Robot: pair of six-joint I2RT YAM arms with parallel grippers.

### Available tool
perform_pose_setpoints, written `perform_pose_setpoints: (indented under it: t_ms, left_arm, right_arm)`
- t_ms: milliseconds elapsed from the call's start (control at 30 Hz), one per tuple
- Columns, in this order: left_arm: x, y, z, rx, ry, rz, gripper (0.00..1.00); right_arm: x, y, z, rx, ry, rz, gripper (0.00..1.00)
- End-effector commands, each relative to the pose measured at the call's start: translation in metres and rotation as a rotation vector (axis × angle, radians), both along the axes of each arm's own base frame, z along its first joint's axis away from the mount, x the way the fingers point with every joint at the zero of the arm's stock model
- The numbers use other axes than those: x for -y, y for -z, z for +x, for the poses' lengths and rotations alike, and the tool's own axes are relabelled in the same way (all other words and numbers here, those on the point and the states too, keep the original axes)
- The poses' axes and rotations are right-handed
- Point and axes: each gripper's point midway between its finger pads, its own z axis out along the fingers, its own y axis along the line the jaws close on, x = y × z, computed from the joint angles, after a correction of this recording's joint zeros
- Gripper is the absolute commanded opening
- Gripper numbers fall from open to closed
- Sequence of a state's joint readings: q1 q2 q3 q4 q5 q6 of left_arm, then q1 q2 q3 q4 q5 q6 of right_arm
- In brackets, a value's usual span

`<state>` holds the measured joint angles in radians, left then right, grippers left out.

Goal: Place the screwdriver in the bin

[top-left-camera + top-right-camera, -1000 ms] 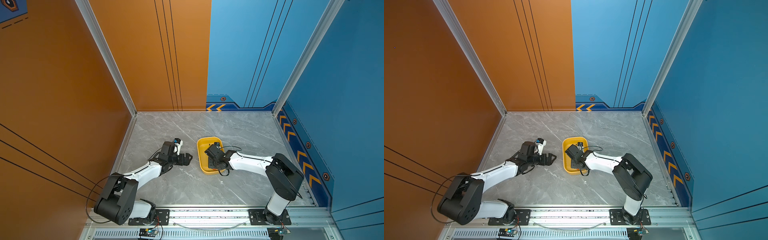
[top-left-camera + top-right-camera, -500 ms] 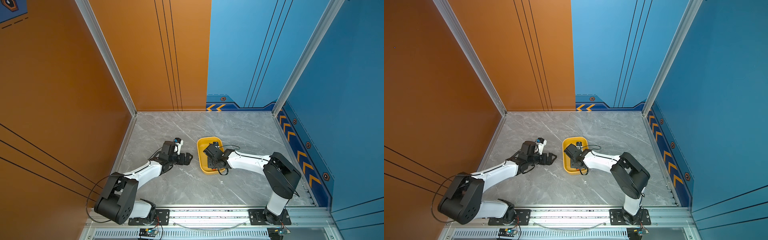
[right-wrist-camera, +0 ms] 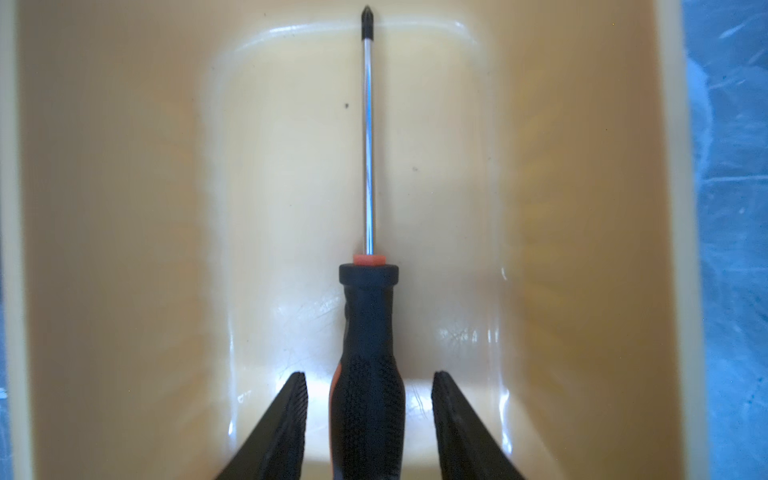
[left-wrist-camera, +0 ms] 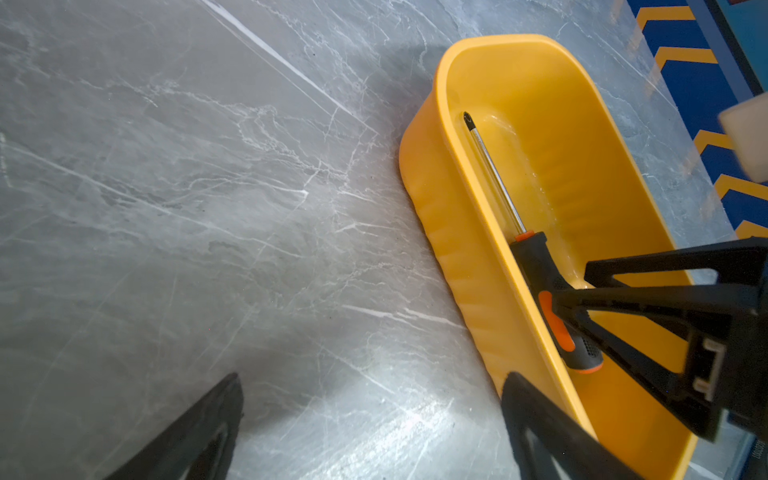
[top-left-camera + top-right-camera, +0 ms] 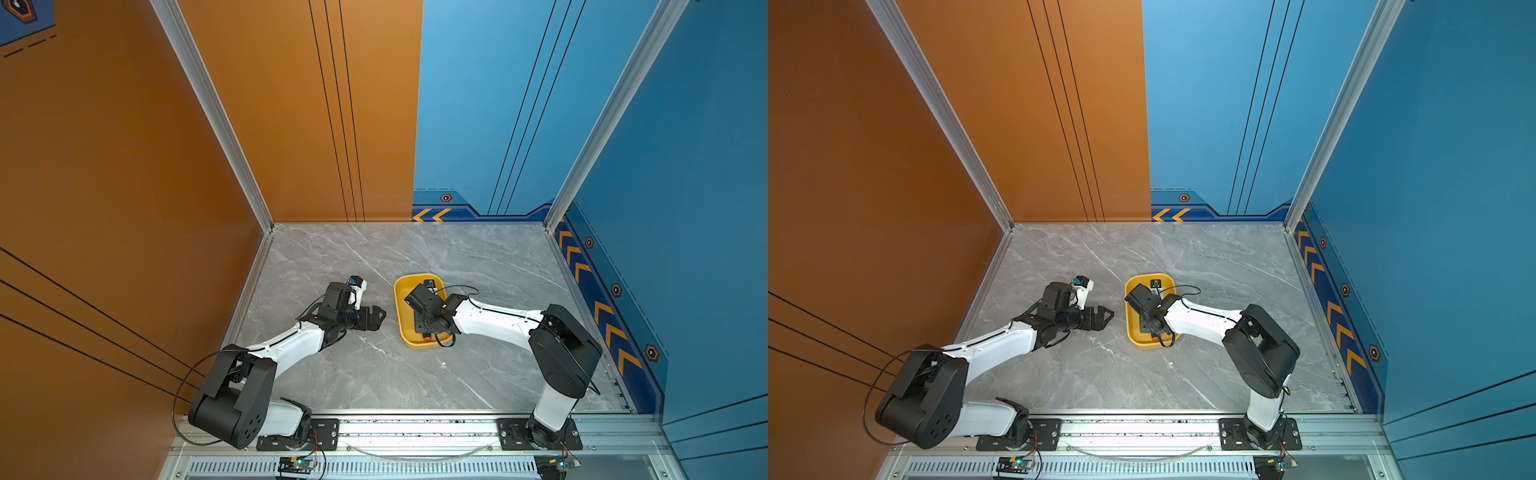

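The screwdriver (image 3: 368,332), black-handled with orange-red trim and a shiny shaft, lies lengthwise on the floor of the yellow bin (image 3: 124,208). My right gripper (image 3: 369,376) is open astride the handle, with a gap showing on each side. In the left wrist view the screwdriver (image 4: 540,270) rests along the bin's (image 4: 457,257) near wall, with the right gripper (image 4: 570,282) over its handle. In both top views the right gripper (image 5: 423,326) (image 5: 1148,324) reaches down into the bin (image 5: 401,307) (image 5: 1130,320); only the orange butt (image 5: 427,338) shows. My left gripper (image 5: 376,318) (image 4: 373,378) is open and empty, just left of the bin.
The bin stands mid-floor on grey marble (image 5: 374,374). Orange wall panels close the left and the back's left half, blue ones the right and the back's right half. A metal rail (image 5: 415,428) with both arm bases runs along the front.
My right gripper's jaws have parted from the screwdriver handle, which now lies free in the bin. The left arm has not moved.
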<state>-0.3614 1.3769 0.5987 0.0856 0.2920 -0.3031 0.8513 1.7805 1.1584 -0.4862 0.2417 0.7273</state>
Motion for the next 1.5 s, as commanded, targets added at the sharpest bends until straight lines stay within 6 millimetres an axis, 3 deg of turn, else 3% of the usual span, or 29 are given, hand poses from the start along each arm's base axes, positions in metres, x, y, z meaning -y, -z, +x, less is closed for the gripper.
perform_pose_setpoints:
  t_ms: [0,200,467,633,867,1233,1467]
  left_arm:
    - [0.004,-0.003,0.001,0.010,0.025,0.019,0.98]
    - [0.003,-0.003,0.000,0.007,0.027,0.022,0.98]
    - [0.001,-0.006,0.000,0.017,0.021,0.029,0.98]
    - [0.002,-0.008,-0.001,0.022,0.023,0.026,0.98]
    - [0.003,-0.010,-0.001,0.023,0.026,0.024,0.98]
    - [-0.004,-0.015,0.002,0.051,0.015,0.077,0.98]
    - [-0.028,-0.032,0.013,0.157,-0.062,0.183,0.98]
  right_arm:
    - [0.011,-0.014,-0.001,0.019,-0.025,-0.072,0.50]
    - [0.008,-0.036,-0.004,0.002,-0.087,0.010,0.53]
    - [0.026,-0.080,-0.008,0.079,-0.237,0.056,0.55]
    - [0.059,-0.090,-0.006,0.094,-0.264,0.141,0.56]
    - [0.106,-0.084,0.002,0.139,-0.221,0.244,0.56]
    - [0.173,-0.079,0.016,0.284,-0.120,0.130,0.58]
    - [0.215,-0.083,0.027,0.383,0.018,0.054,0.58]
